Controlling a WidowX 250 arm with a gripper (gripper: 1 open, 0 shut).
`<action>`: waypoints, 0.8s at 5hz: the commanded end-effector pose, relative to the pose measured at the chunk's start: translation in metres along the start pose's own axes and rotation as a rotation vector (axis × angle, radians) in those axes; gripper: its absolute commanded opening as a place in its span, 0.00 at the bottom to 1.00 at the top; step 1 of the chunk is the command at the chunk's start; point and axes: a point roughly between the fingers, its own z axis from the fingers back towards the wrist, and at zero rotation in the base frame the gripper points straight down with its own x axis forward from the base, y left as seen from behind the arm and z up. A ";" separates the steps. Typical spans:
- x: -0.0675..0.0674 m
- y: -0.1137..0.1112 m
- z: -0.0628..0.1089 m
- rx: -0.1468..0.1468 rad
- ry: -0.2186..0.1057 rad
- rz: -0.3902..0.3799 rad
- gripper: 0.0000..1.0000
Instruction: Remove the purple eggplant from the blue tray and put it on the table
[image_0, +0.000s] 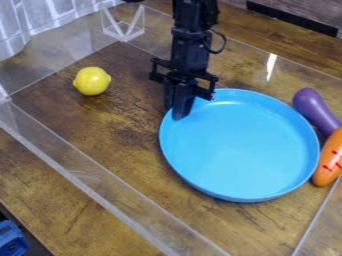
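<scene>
The blue tray (247, 145) lies in the middle of the table (80, 150) with nothing inside it. The purple eggplant (318, 108) lies outside the tray on the wood, against the tray's far right rim. My gripper (181, 103) points straight down at the tray's far left rim, and its dark fingers are shut together. The tips sit right at the rim, and I cannot tell whether they pinch it. The gripper is a full tray width away from the eggplant.
An orange carrot (327, 160) lies by the tray's right rim, just in front of the eggplant. A yellow lemon (91, 80) sits at the left. Low clear acrylic walls (80, 180) edge the table.
</scene>
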 end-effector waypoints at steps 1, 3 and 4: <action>-0.010 0.011 0.002 0.015 0.004 -0.001 0.00; -0.019 0.021 0.006 0.019 -0.007 -0.003 0.00; -0.019 0.023 0.009 0.019 -0.014 -0.011 0.00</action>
